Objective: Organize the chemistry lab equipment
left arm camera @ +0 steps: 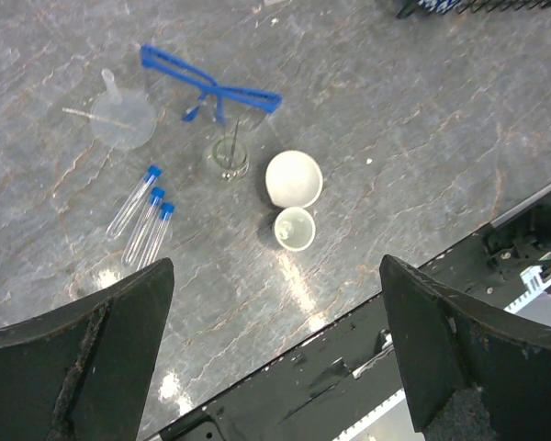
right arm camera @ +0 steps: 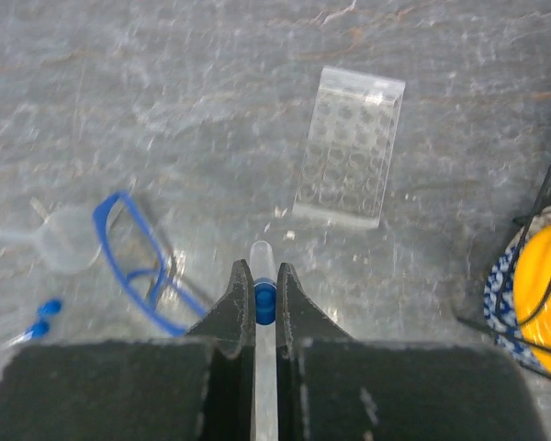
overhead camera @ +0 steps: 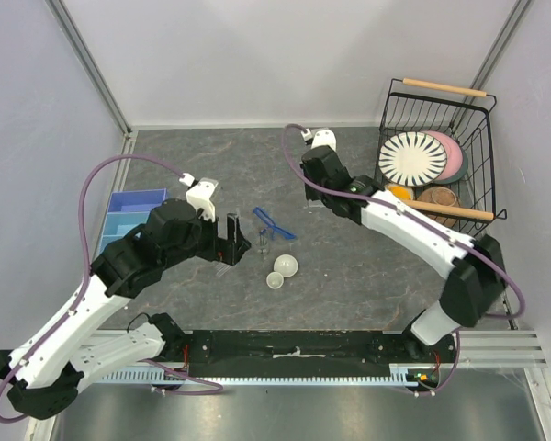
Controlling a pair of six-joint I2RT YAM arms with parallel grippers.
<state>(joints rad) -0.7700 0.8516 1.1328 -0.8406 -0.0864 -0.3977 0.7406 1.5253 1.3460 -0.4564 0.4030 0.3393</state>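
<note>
My right pincer (right arm camera: pixel 264 273) pinches a slim clear blue-capped tube (right arm camera: pixel 264 372) lengthwise along its fingers, pointing toward the dimpled rack (right arm camera: pixel 349 147); my left pincer (left arm camera: pixel 275 271) gapes wide.

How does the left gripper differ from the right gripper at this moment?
The left gripper stands wide open; the right gripper is shut. The left gripper holds nothing, while the right gripper clamps a blue-capped tube. Both look down on the grey table.

Grey marbled tabletop (overhead camera: pixel 349 276), plain pale walls (overhead camera: pixel 285 55)
</note>
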